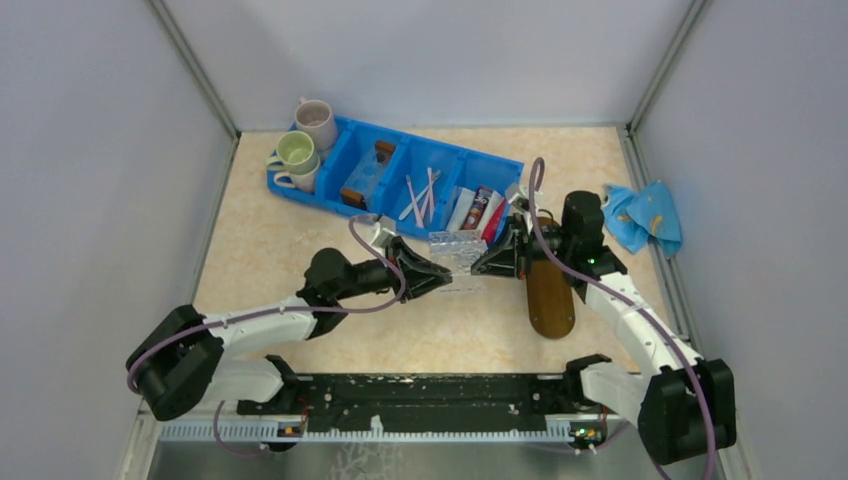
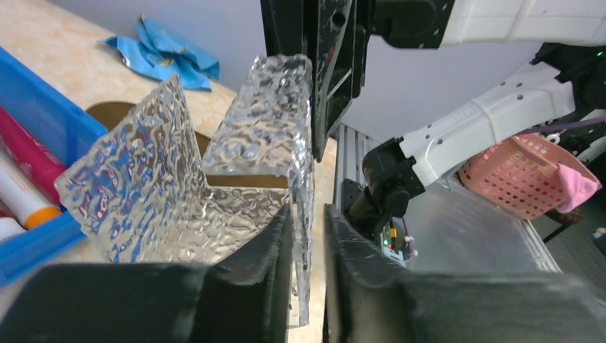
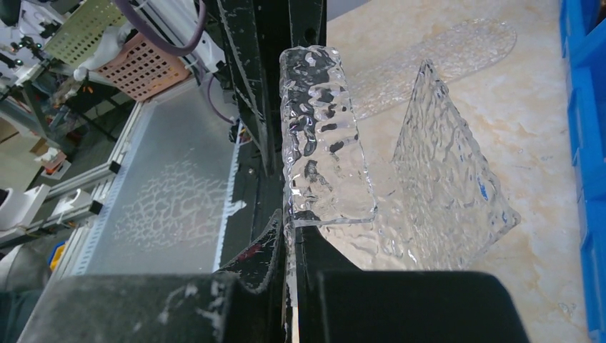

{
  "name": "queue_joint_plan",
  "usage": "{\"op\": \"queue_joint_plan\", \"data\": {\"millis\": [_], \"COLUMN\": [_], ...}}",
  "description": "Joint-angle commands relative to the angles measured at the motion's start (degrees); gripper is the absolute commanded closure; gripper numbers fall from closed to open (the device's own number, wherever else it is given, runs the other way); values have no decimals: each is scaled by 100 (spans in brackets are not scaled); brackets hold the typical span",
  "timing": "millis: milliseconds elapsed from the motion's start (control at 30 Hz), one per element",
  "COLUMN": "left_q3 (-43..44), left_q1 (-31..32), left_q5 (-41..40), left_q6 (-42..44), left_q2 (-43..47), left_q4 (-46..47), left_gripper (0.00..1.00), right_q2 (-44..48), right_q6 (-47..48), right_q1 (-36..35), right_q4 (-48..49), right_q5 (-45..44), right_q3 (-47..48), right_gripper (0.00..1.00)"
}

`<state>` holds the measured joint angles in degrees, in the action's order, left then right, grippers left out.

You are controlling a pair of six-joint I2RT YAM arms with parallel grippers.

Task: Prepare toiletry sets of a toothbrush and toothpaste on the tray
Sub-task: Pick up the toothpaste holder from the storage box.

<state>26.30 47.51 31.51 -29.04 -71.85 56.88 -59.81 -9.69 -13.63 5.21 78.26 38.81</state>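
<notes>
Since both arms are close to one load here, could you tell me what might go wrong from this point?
1. Only the right gripper pinches one thin wall of the clear textured holder; uneven motion could twist it or let it slip.
2. It is close to the blue bin and the brown tray, so a careless swing might knock either.

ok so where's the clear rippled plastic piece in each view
Top external: the clear rippled piece is mid-table, held by the right gripper alone.
Left wrist: it fills the centre, with one wall between the opening fingers at the bottom.
Right wrist: centre, with an upright wall rising from the near fingers.
Shared landmark: the blue bin, at the left edge in the left wrist view and the right edge in the right wrist view.
</notes>
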Motion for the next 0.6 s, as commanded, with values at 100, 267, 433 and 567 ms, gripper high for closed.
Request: {"op": "queue_joint_plan", "data": {"millis": [100,267,433,567], "left_q3": [-353,-637,-476,101], "left_q1": [65,50,48,61], "left_q5": [-663,-1439,-2352,-2469], "left_q6": [-294,-85,158,-4], "left_q2": [561,1376,2435,2737], "left_q4": [978,200,-1659,-2999], "left_gripper": [47,26,19,19], "right_q2": [-28,-16,-6,-53], "right_q6": [-815,-1192,-1755,-2173], "right_q1": [-61,54,221,229], "right_q4": [1056,1223,1525,1539], "right_q5": [67,-234,-658,-1147], "right_q3": [13,13,-87,-167], "right_gripper": [100,100,100,100]}}
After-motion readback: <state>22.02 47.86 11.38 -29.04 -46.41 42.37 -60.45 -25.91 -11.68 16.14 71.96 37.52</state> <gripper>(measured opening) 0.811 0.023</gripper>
